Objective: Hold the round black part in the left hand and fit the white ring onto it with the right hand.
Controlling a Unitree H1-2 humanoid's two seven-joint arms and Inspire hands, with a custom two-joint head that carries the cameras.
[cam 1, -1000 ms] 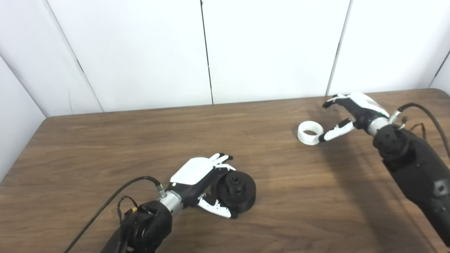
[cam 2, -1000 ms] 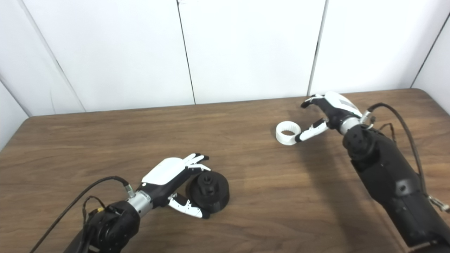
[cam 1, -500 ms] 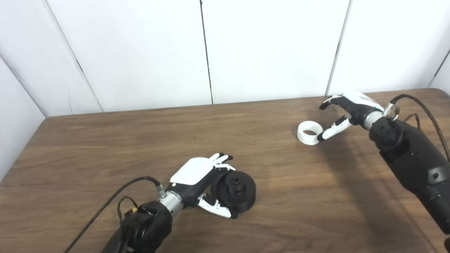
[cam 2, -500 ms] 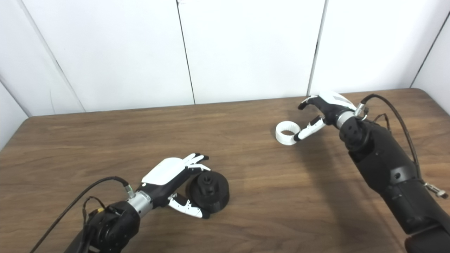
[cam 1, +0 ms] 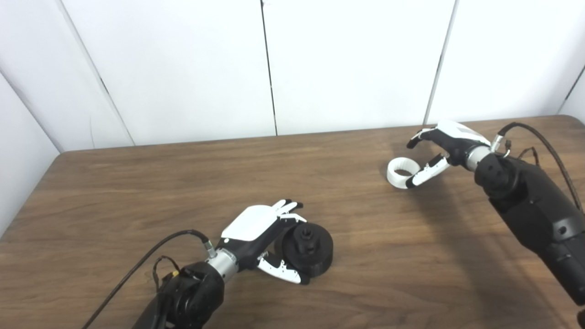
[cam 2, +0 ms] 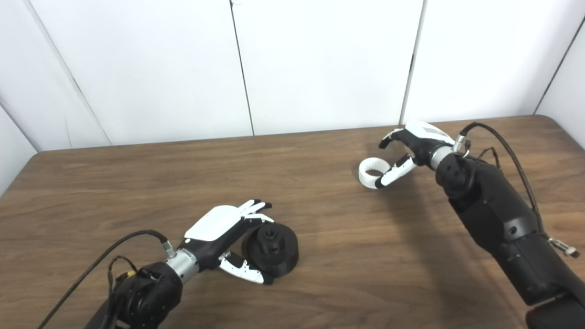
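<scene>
- Two parts lie well apart on the table (cam 1: 137, 183): the round black part (cam 1: 307, 250) at about 6 o'clock of the scene, the white ring (cam 1: 401, 172) at about 2 o'clock.
- Left hand (cam 1: 256, 233): its fingers (cam 1: 287, 206) arch over the far side of the round black part and the thumb lies along its near side, so the hand cups the part, which rests on the table. How firmly it grips cannot be told.
- Right hand (cam 1: 445, 144): fingers spread and curled, nothing held. The thumb lies against the near, 4 o'clock side of the white ring; the other fingers hang above its far side, apart from it.
- Step in hand, as judged: the right hand is reaching for the ring; the grasp is not yet made.
- Next move, as judged: bring the upper fingers down on the far rim to pinch the ring against the thumb, lift it, and carry it toward 7 o'clock to the black part.
- Risk, as judged: the light ring may slide away under the thumb's push.
</scene>
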